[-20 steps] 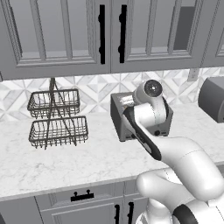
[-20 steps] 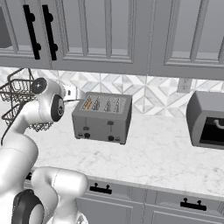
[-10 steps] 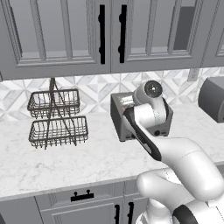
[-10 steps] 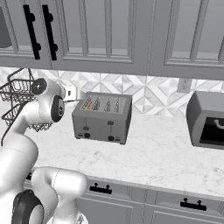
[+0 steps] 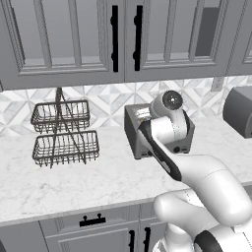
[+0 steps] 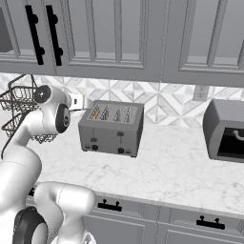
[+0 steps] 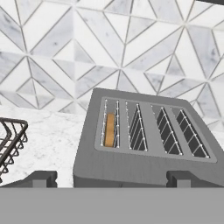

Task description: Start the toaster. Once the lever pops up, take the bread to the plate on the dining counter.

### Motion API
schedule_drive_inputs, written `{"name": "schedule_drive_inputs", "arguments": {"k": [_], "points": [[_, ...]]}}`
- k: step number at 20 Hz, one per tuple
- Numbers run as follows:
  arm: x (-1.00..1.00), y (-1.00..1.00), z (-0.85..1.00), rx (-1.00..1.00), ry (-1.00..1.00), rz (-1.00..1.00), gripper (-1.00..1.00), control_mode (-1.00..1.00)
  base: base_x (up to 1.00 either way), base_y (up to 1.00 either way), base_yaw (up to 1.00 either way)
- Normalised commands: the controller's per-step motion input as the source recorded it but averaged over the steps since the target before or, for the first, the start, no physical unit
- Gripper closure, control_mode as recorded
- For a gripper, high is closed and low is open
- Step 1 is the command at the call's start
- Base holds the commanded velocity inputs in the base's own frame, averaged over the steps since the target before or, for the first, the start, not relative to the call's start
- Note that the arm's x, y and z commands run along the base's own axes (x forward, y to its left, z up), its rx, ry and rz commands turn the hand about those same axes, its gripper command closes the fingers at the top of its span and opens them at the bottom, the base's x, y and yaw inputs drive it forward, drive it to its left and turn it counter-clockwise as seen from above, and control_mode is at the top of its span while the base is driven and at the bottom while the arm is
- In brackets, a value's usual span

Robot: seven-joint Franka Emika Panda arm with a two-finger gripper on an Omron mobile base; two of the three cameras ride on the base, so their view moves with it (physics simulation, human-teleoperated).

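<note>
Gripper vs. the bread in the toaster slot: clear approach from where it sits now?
Probably yes. The end effector hangs just in front of and above the toaster; the bread sits deep in the leftmost slot, nothing between them.

arm (image 5: 172,147) — raised, bent at elbow | jaws wide apart — nothing held

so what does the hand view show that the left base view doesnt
Hand view: the toaster's four top slots from above, with the bread sitting in the leftmost slot, and the gripper fingertips at the bottom.
Left base view: the arm covering most of the toaster, the full two-tier wire basket, the upper cabinets.
Both: toaster, marble counter, patterned backsplash.
</note>
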Motion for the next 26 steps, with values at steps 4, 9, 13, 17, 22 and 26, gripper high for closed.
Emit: {"name": "schedule_drive_inputs", "arguments": {"k": [4,9,13,17,22,26], "points": [[0.00,0.00,0.00,0.00,0.00,0.00,-1.00,-1.00,0.00,0.00,0.00],[0.00,0.00,0.00,0.00,0.00,0.00,-1.00,-1.00,0.00,0.00,0.00],[0.00,0.00,0.00,0.00,0.00,0.00,-1.00,-1.00,0.00,0.00,0.00],[0.00,0.00,0.00,0.00,0.00,0.00,-1.00,-1.00,0.00,0.00,0.00],[0.00,0.00,0.00,0.00,0.00,0.00,-1.00,-1.00,0.00,0.00,0.00],[0.00,0.00,0.00,0.00,0.00,0.00,-1.00,-1.00,0.00,0.00,0.00]]}}
